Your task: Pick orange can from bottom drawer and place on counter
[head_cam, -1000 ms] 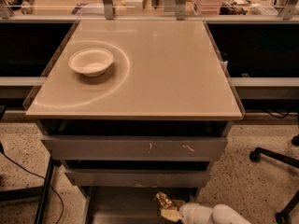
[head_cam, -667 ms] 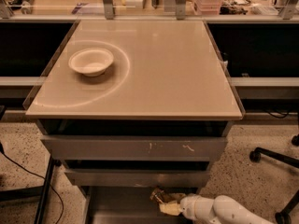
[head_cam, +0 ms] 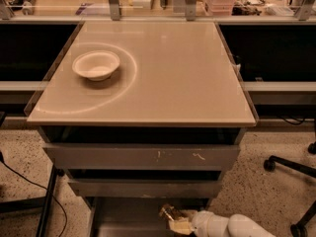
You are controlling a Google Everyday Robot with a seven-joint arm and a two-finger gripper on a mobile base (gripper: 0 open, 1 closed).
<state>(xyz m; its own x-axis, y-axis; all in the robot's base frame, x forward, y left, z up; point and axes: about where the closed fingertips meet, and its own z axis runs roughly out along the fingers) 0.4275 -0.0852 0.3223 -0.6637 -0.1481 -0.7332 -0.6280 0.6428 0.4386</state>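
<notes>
End effector holding orange can, bottom drawer.

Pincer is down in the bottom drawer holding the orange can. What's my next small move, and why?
Probably lift the pincer slightly further with the orange can, which is held at its tip at the open bottom drawer; it is already shut on the can. The counter sits above two drawer fronts, so the lift needs a secure hold.

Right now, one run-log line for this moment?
end effector: low in open bottom grey metal drawer, holding small shiny orange can | glossy beige counter: holds white bowl
</notes>
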